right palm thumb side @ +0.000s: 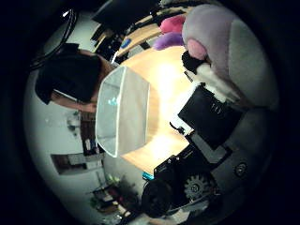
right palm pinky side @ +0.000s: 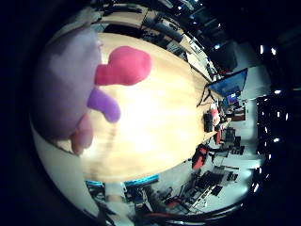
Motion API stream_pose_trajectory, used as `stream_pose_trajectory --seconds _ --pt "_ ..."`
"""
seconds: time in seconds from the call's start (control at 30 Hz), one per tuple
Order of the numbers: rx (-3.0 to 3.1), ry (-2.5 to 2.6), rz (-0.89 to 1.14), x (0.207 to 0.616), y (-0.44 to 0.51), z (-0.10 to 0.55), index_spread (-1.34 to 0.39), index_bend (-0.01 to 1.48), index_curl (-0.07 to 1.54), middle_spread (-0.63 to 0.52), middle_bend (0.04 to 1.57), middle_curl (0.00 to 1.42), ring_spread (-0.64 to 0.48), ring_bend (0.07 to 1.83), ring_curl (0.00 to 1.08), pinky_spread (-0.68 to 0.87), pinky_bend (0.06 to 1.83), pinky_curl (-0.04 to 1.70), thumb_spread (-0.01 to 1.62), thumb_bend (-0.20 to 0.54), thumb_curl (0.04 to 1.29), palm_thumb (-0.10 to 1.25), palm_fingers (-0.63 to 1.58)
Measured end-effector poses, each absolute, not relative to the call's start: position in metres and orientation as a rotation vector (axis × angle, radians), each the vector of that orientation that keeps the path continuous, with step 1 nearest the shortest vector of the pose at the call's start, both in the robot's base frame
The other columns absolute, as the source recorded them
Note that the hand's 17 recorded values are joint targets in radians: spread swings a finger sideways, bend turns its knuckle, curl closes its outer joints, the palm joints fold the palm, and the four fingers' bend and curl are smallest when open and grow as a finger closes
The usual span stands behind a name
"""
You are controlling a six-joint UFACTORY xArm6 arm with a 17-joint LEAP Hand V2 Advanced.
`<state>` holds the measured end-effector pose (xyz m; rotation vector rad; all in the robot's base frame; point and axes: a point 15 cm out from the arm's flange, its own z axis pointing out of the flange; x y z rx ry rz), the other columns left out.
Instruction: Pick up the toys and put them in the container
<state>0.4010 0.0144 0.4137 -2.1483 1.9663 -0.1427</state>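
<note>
A soft plush toy (right palm pinky side: 61, 80), pale lilac with a bright pink limb (right palm pinky side: 127, 66) and a purple limb (right palm pinky side: 105, 104), fills much of the right little finger side palm view, close to the palm and above the wooden table (right palm pinky side: 165, 122). The right thumb side palm view shows the same toy (right palm thumb side: 230, 47) pressed against my hand (right palm thumb side: 211, 112), whose black and white fingers (right palm thumb side: 195, 64) curl against it. A clear plastic container (right palm thumb side: 122, 112) stands open on the table, beside and below the hand, away from the toy.
The wooden table's edge (right palm pinky side: 141, 174) runs near the container. Chairs, desks and a monitor (right palm pinky side: 229, 87) stand in the room beyond the table. A person's dark-haired head shows past the container.
</note>
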Motion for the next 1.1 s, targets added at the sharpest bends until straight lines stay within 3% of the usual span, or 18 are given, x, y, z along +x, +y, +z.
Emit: stream_pose_trajectory --seconds 0.13,0.37,0.7,1.1 --pt "-2.173 1.896 -0.148 0.413 0.038 0.455 -0.52 0.34 0.55 -0.4 0.56 0.61 -0.42 1.08 0.42 -0.64 1.11 0.22 0.77 -0.017 0.49 1.22 1.15" --pt "-2.302 1.746 -0.085 0.412 0.116 0.47 -0.52 0.31 0.57 -0.4 0.55 0.62 -0.42 1.08 0.42 -0.64 1.1 0.24 0.77 -0.017 0.49 1.22 1.15" --pt "-2.509 1.482 0.008 0.38 0.247 0.457 -0.53 0.29 0.59 -0.4 0.54 0.63 -0.43 1.07 0.42 -0.64 1.07 0.26 0.79 -0.016 0.49 1.22 1.14" --pt "-2.694 1.227 0.074 0.331 0.338 0.429 -0.54 0.26 0.61 -0.4 0.52 0.64 -0.42 1.06 0.43 -0.64 1.06 0.28 0.86 -0.015 0.49 1.19 1.14"
